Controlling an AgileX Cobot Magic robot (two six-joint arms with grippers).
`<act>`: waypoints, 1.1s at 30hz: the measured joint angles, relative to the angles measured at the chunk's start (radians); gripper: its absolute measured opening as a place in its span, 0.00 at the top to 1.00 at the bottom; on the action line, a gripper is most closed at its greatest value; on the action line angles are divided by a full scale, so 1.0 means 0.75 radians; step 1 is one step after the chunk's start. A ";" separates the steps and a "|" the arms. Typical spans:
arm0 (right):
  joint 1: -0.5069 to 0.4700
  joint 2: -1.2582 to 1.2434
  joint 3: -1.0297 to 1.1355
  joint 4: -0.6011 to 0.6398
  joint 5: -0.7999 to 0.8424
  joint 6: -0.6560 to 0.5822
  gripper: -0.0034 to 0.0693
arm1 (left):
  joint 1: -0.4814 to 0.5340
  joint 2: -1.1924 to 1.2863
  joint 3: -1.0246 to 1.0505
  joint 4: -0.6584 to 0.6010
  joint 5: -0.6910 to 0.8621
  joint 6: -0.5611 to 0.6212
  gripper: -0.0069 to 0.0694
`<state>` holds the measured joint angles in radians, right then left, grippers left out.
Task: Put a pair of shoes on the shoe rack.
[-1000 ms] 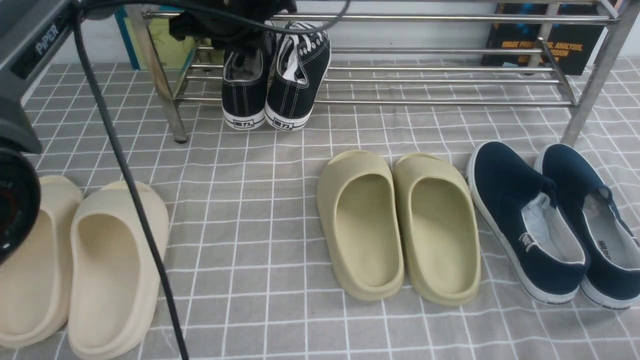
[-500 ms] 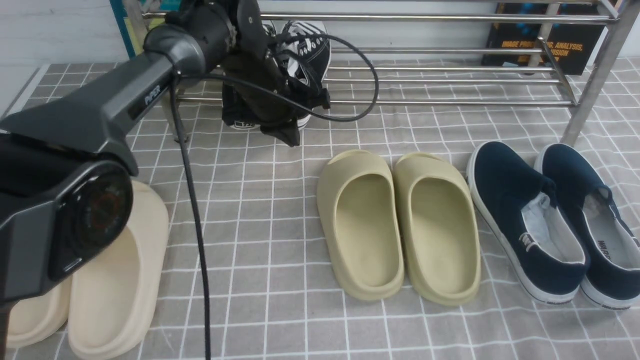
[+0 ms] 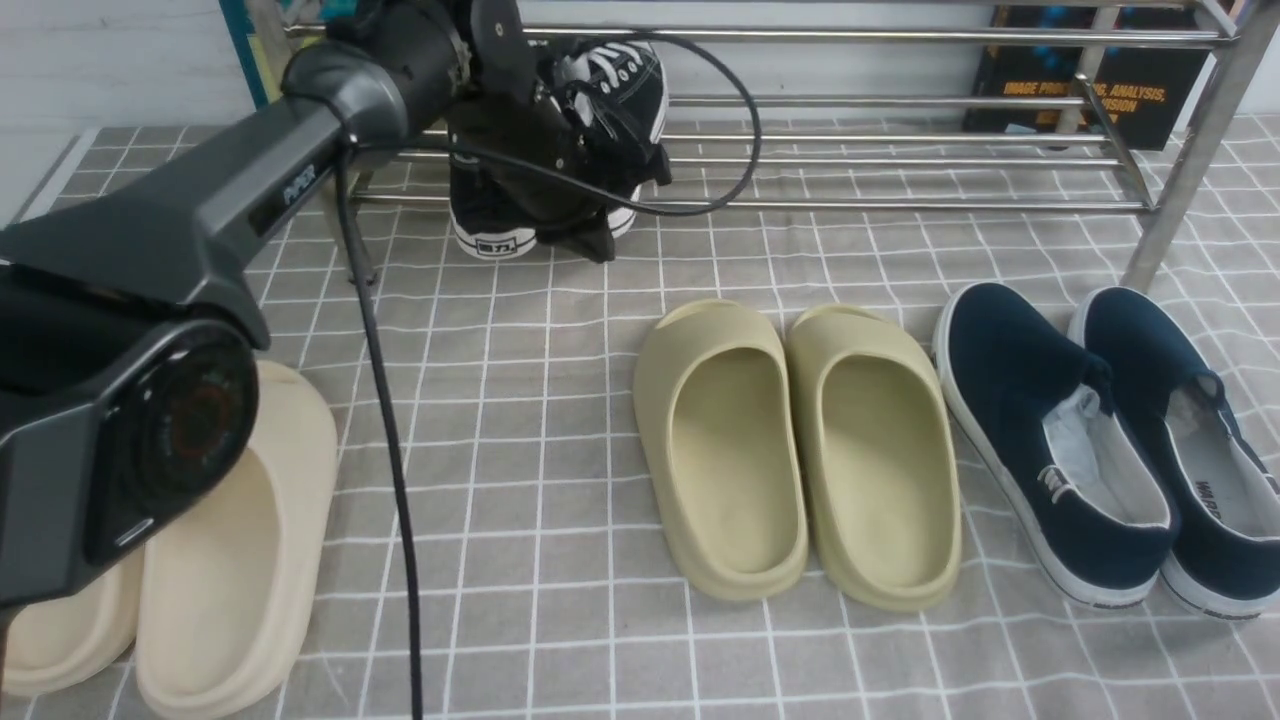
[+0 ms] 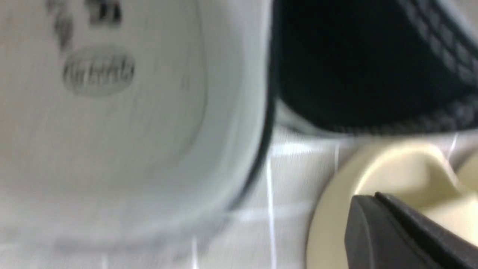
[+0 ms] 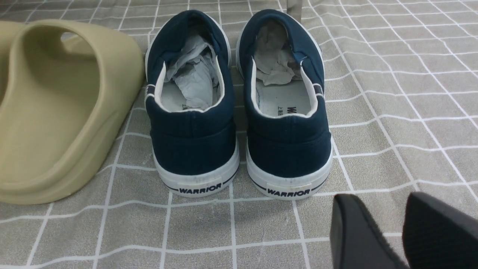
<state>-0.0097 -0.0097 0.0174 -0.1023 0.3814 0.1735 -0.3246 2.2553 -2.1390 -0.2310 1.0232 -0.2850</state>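
Black canvas lace-up sneakers (image 3: 630,92) at shiny steel shoe rack (image 3: 900,160) left end: probably light, floppy; pinch heel collars. Jaws: left gripper (image 3: 582,235) closed, right gripper (image 5: 386,209) slightly apart.

left arm (image 3: 250,200): dark grey casing | white PiPER lettering (image 3: 299,180) | black joint cap (image 3: 185,435), reddish ring | black cable (image 3: 385,430) | right gripper (image 5: 377,201): matte black jaws

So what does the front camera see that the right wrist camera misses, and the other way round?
Only the front view: the left arm reaching to the black sneakers at the shoe rack, plus the beige slippers. Only the right wrist view: the right gripper, jaws apart and empty, and the WARRIOR heel labels. Both: the navy slip-ons, an olive slipper and the checked cloth.
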 joint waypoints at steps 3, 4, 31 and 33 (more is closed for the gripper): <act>0.000 0.000 0.000 0.000 0.000 0.000 0.62 | 0.000 -0.106 0.001 0.036 0.121 0.041 0.93; 0.000 0.000 0.000 0.000 0.000 0.000 0.62 | 0.000 -0.158 0.001 0.057 0.164 0.057 0.93; 0.000 0.000 0.000 0.000 0.000 0.000 0.62 | 0.000 -1.886 1.201 0.295 0.076 -0.013 0.93; 0.000 0.000 0.000 0.000 0.000 0.000 0.62 | 0.000 -2.067 1.385 0.317 0.031 -0.044 0.93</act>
<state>-0.0097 -0.0097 0.0174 -0.1023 0.3814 0.1735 -0.3246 0.7051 -1.0999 0.0071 1.0465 -0.3181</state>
